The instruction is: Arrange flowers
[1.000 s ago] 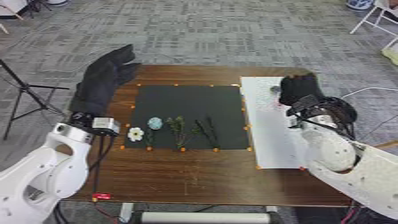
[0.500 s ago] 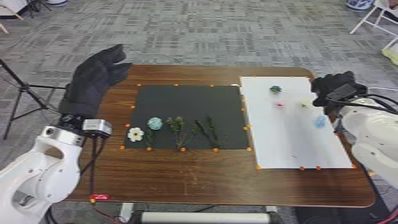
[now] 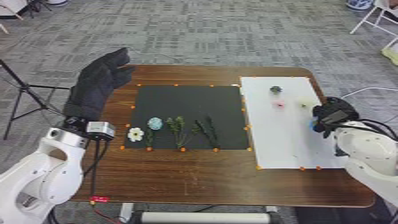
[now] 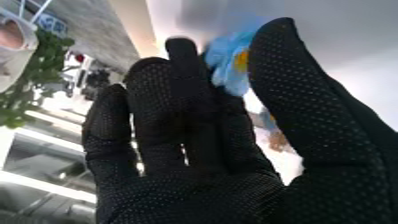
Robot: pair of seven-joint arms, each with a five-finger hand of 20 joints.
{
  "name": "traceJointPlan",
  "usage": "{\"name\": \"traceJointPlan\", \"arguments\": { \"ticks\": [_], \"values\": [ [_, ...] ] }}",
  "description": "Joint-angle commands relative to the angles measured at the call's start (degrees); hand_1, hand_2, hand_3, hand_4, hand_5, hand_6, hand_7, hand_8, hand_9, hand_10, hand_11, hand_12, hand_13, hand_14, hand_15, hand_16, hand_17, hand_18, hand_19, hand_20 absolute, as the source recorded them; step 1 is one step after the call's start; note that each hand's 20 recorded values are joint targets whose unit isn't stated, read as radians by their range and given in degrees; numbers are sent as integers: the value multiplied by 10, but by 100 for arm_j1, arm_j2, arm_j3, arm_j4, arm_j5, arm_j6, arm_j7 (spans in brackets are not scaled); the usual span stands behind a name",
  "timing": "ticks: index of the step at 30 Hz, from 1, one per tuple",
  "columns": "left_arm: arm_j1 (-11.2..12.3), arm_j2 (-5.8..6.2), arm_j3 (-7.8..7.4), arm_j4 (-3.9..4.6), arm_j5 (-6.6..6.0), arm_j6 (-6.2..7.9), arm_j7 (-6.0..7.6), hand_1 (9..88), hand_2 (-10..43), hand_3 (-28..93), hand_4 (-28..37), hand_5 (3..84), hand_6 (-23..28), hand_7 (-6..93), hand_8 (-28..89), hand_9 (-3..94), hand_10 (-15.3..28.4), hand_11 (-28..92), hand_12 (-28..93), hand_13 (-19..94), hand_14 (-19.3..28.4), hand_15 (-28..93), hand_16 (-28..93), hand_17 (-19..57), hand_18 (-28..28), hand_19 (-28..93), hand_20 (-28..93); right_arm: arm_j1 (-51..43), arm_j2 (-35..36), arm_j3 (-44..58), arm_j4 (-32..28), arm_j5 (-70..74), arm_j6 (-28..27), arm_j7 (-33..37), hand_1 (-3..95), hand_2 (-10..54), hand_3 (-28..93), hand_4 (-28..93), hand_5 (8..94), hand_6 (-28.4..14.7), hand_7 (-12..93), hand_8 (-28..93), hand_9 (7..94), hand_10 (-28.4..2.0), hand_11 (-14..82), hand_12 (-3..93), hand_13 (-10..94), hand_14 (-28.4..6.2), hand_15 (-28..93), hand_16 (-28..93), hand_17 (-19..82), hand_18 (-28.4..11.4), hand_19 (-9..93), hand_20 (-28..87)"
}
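In the head view my right hand (image 3: pixel 334 111) is over the white sheet's (image 3: pixel 275 140) right edge, partly covering a blue flower (image 3: pixel 314 123). In the right wrist view that blue flower (image 4: pixel 233 62) lies between the thumb and the nearest finger of my right hand (image 4: pixel 191 192), whose fingers are partly curled. A dark green rosette (image 3: pixel 275 89), a pink flower (image 3: pixel 280 104) and a pale flower (image 3: pixel 305 103) are on the sheet. Along the black mat's (image 3: pixel 187 100) near edge lie a white flower (image 3: pixel 135 134), a light blue flower (image 3: pixel 155 123) and green sprigs (image 3: pixel 177 131). My left hand (image 3: pixel 96 87) is open beside the mat.
The brown table (image 3: pixel 204 180) extends in front of the mat and sheet. Small orange markers line both of them. A black tripod (image 3: pixel 27 90) stands on the floor at the left, and a white chair frame is at the far right.
My right hand has moved off the far part of the sheet, out to the right, then nearer to the robot and onto the blue flower. The left hand has shifted only slightly.
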Motion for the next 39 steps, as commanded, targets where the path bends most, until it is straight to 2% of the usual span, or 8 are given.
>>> {"name": "traceJointPlan", "arguments": {
  "ticks": [1, 5, 10, 14, 22, 29, 36, 39],
  "values": [
    [-63, 35, 44, -11, 0, -39, 28, 254, -25, 692, -258, 311, 28, 180, -81, 241, 111, 191, 193, 202, 138, 292, 56, -91, 199, 379, 141, -170, 72, -221, 185, -209, 959, 37, 502, -95, 787, -283, 624, 41, 483, -19, 759, -53, 239, 472, 625, -40, 743, 382, 288, -184, 823, 550],
    [-102, 54, 62, -4, -12, -34, 40, 255, -24, 691, -257, 311, 28, 181, -81, 242, 111, 192, 194, 202, 138, 292, 56, -92, 199, 379, 141, -189, 94, -299, 112, -218, 1309, -25, 509, -95, 789, -283, 695, 50, 495, 11, 826, -46, 251, 505, 682, -38, 748, 368, 311, -188, 834, 549],
    [-101, 85, 45, -20, -19, -24, 75, 256, -23, 689, -257, 310, 28, 181, -81, 242, 112, 192, 194, 202, 138, 293, 56, -91, 199, 379, 141, -346, 82, -130, -121, -234, 1860, -75, 496, -95, 813, -282, 737, 51, 467, -3, 855, -40, 238, 507, 710, -39, 754, 347, 325, -192, 844, 549],
    [-143, 174, -19, -11, -29, -6, 80, 255, -24, 691, -256, 310, 27, 182, -81, 242, 112, 192, 194, 203, 138, 293, 56, -91, 199, 379, 141, 603, -282, -726, -295, -195, 2234, -37, 482, -95, 847, -282, 750, 45, 463, 1, 869, -43, 234, 518, 715, -39, 758, 346, 330, -197, 852, 552],
    [-666, 260, 214, 96, -22, -34, 150, 254, -24, 692, -256, 311, 28, 181, -81, 242, 111, 192, 193, 202, 139, 293, 55, -91, 199, 379, 141, 2923, -1717, -2561, -132, -67, 2972, -263, 460, -95, 851, -203, 758, 29, 456, -13, 867, -53, 230, 526, 714, -46, 762, 357, 328, -202, 856, 556],
    [-1110, 250, 492, 196, -16, -39, 229, 254, -23, 691, -257, 311, 28, 181, -81, 242, 111, 192, 193, 203, 137, 291, 56, -91, 199, 379, 141, 3626, -2787, -3056, 76, -303, 3356, -126, 447, -95, 860, -174, 764, 23, 465, -15, 867, -57, 246, 527, 717, -51, 771, 358, 330, -206, 863, 558],
    [-1330, 281, 639, 247, -54, 64, 339, 254, -24, 691, -257, 311, 28, 181, -81, 243, 111, 191, 193, 204, 137, 291, 56, -91, 199, 380, 140, 4023, -3514, -3322, 435, 113, 3300, -336, 442, -95, 863, -163, 768, 20, 467, -11, 866, -59, 262, 532, 720, -55, 779, 356, 331, -209, 868, 561],
    [-1400, 375, 653, 218, -88, 241, 455, 254, -24, 691, -256, 311, 28, 181, -81, 244, 112, 192, 193, 204, 138, 290, 56, -90, 200, 380, 141, 4137, -3862, -3501, 803, 190, 3035, -498, 444, -95, 861, -164, 771, 20, 464, -14, 867, -59, 263, 527, 723, -55, 782, 350, 333, -209, 870, 561]
  ]
}}
